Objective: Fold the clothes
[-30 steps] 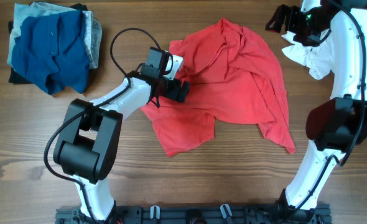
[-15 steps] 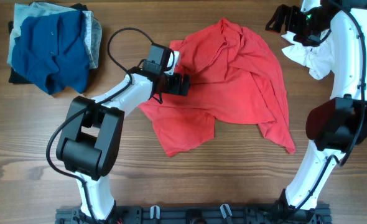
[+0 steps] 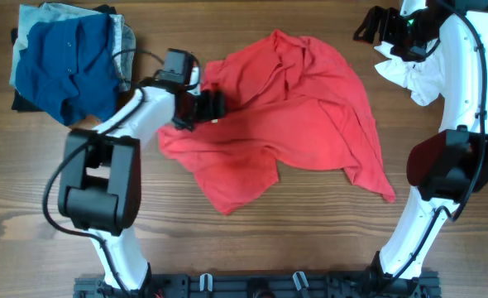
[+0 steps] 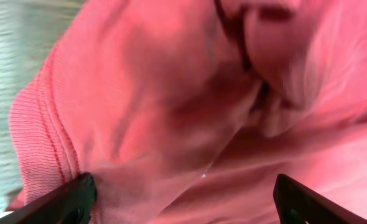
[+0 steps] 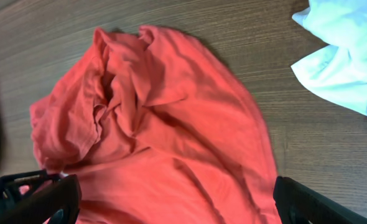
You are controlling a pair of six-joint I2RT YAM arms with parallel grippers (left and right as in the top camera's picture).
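Left gripper [image 3: 204, 106], jaws wide, straddles a crumpled red fabric T-shirt [image 3: 310, 124] on the table [image 3: 310, 248]. Right gripper [image 3: 366, 29], jaws wide and empty, beside a white garment [image 3: 409, 79]

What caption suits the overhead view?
Open left gripper at the edge of a red fabric T-shirt; open right gripper hovers near a white fabric garment.

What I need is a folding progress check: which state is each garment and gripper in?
red T-shirt: unfolded, rumpled, lying on the table.
white garment: crumpled, unfolded.
blue garment: rumpled, topping a pile of clothes.
left gripper: open, red fabric between its fingers.
right gripper: open, empty.
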